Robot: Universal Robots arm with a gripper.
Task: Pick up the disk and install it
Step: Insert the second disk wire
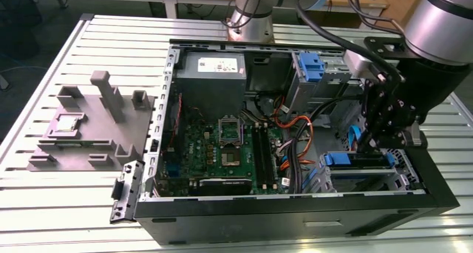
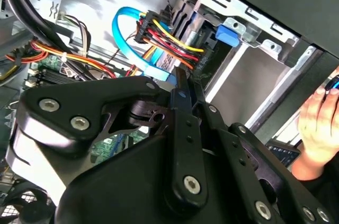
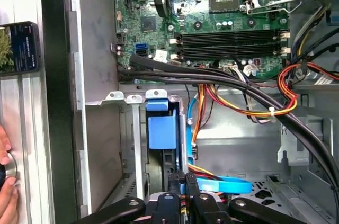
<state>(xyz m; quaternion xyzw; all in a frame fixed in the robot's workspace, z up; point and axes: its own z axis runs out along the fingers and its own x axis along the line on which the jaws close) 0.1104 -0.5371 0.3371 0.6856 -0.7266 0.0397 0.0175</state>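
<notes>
In the exterior view, the arm reaches down into the open computer case at the exterior view's right, its gripper closed at the disk, which sits in its blue carrier in the drive bay. In the first wrist view the fingers are nearly together, closed on something thin, with the disk's blue carrier standing just beyond them in the bay. The second wrist view shows the closed fingers against bundled cables, and a person's hand outside the case.
</notes>
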